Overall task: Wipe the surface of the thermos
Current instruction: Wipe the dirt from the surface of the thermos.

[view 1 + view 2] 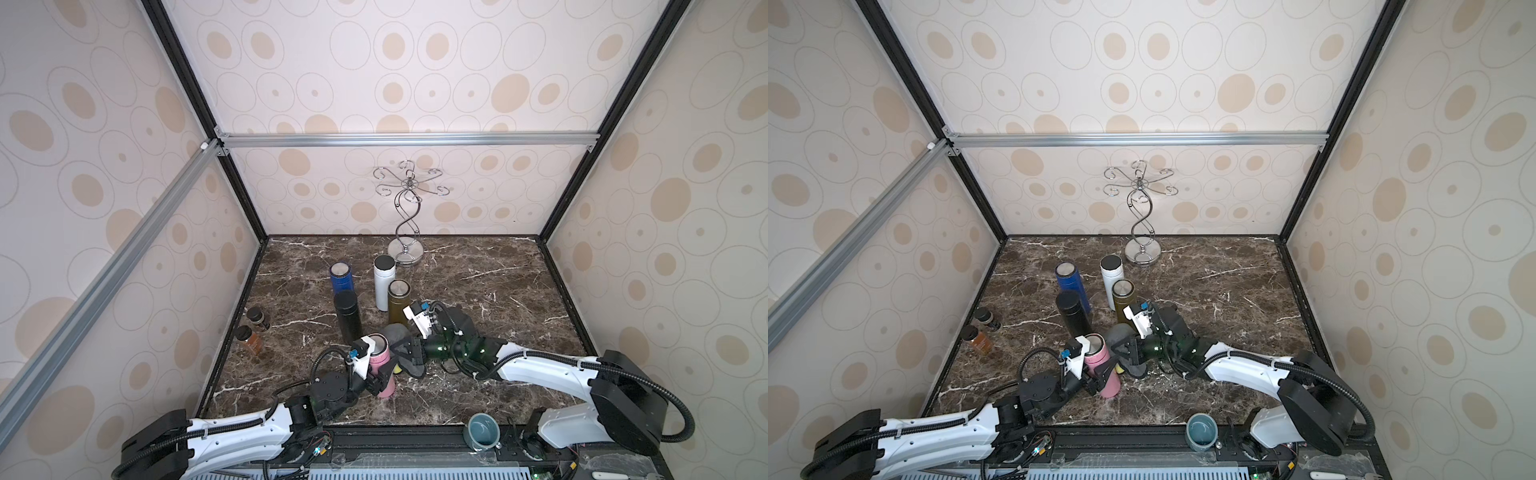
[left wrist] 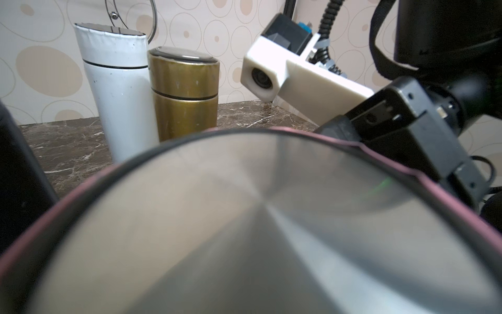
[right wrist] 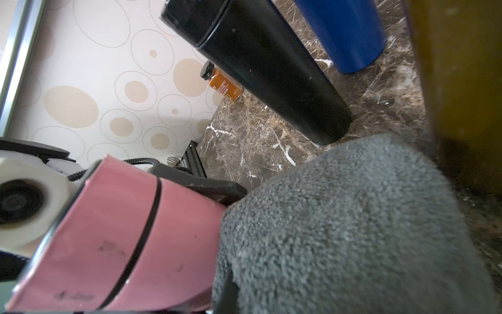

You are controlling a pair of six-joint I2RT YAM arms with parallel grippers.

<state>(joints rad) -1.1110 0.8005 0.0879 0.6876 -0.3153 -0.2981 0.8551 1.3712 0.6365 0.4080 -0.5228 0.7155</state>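
Note:
A pink thermos (image 1: 380, 358) with a steel lid stands tilted near the front of the marble table (image 1: 478, 374). My left gripper (image 1: 380, 378) is shut on its body from the left. In the left wrist view the lid (image 2: 244, 231) fills the frame and hides the jaws. My right gripper (image 1: 409, 353) is shut on a grey cloth (image 1: 395, 332). The cloth is bunched against the thermos's right side just below the lid. In the right wrist view the cloth (image 3: 353, 231) presses on the pink wall (image 3: 108, 231) and covers the jaws. Both top views show the thermos (image 1: 1096, 362) and the cloth (image 1: 1120, 332).
Just behind stand a black thermos (image 1: 348, 316), a blue one (image 1: 340, 278), a white one (image 1: 384, 282) and a gold one (image 1: 398, 299) close to my right wrist. Two spice jars (image 1: 253, 328) sit at the left wall. A metal stand (image 1: 405, 249) stands at the back. A teal cup (image 1: 482, 430) sits on the front rail.

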